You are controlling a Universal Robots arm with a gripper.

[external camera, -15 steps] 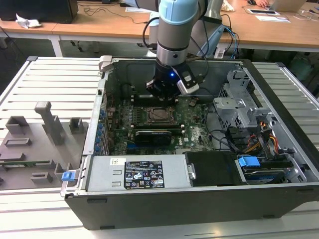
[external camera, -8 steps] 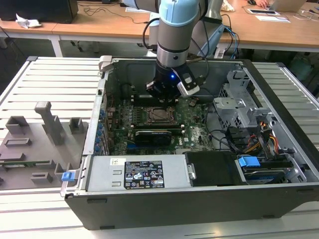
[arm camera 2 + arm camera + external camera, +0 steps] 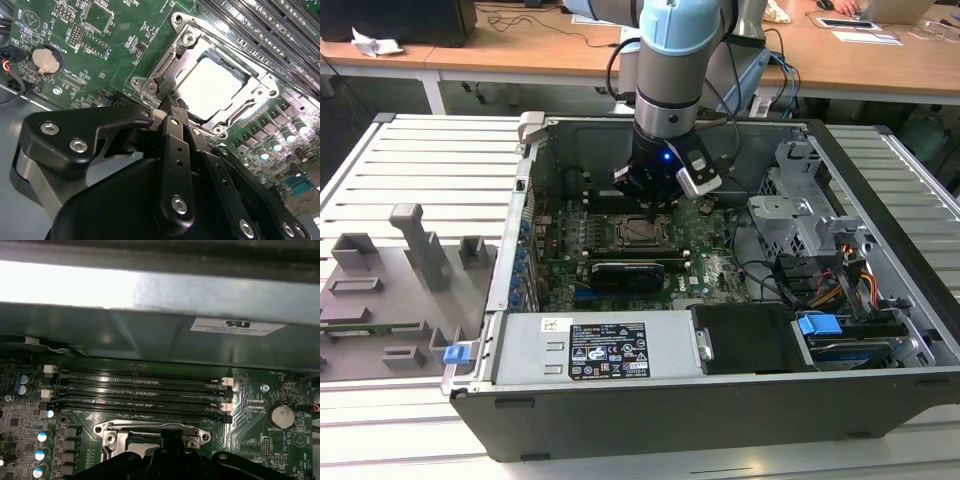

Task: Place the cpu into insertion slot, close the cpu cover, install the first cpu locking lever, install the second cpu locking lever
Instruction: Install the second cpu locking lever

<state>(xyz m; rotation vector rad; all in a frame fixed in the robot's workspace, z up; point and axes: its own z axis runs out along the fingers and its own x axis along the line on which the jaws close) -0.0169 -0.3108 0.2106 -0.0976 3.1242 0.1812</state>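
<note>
On a table of grey metal slats (image 3: pixel 420 160) stands an open computer case (image 3: pixel 650 410), and the arm (image 3: pixel 670 60) reaches down into it from above. Its gripper (image 3: pixel 648 212) hangs over the green motherboard (image 3: pixel 710 265), just at the far edge of the insertion slot (image 3: pixel 642 232). In the second wrist view the gripper (image 3: pixel 172 102) has its fingers (image 3: pixel 175 145) pressed together, and their tips touch the metal frame at one edge of the insertion slot (image 3: pixel 165 65); what exactly they press on, I cannot tell. The cpu (image 3: pixel 210 87) lies already inside the socket, its silvery top looks very bright under the light. The cpu cover (image 3: pixel 250 100) lies flat around it, so the chip shows through the square window.

Beside the socket, on the side toward the far wall of the case, run the long black memory slots (image 3: pixel 140 395). A round coin battery (image 3: pixel 46 59) sits on the board, well apart from the socket. Near the front edge of the motherboard lies a long black card (image 3: pixel 625 272). At the front of the case is the grey power supply (image 3: pixel 590 350) with labels on it, and at the exterior view's right are a silver drive cage (image 3: pixel 800 200) and coloured cables (image 3: pixel 845 285).

On the table at the exterior view's left stand several grey holders (image 3: pixel 415 245). Behind the table, wooden desks (image 3: pixel 520 50) with papers and cables close the room.
</note>
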